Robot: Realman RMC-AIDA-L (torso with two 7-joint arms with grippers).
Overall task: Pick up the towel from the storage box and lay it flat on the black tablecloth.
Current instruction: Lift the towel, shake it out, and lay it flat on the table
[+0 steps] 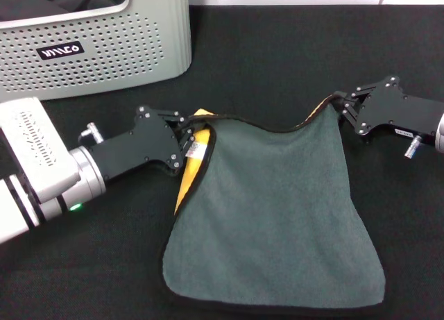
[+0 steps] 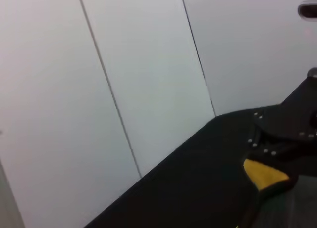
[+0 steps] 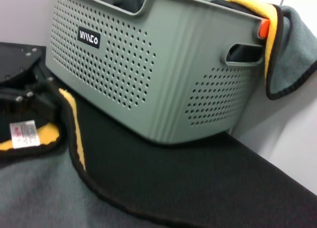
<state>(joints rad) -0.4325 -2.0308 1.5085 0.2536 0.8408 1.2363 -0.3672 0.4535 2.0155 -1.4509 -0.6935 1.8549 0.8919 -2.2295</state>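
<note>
– Why is the towel (image 1: 277,209) out on the black tablecloth (image 1: 277,63) already, well clear of the storage box (image 1: 90,49)?

– They're spreading it, I'd say. Grey-green side up, near edge flat.

– And the far edge?

– Sagging slack between both arms. The left gripper (image 1: 186,148) pinches the corner with the white label (image 1: 194,150); the right gripper (image 1: 340,108) clamps the other corner.
</note>
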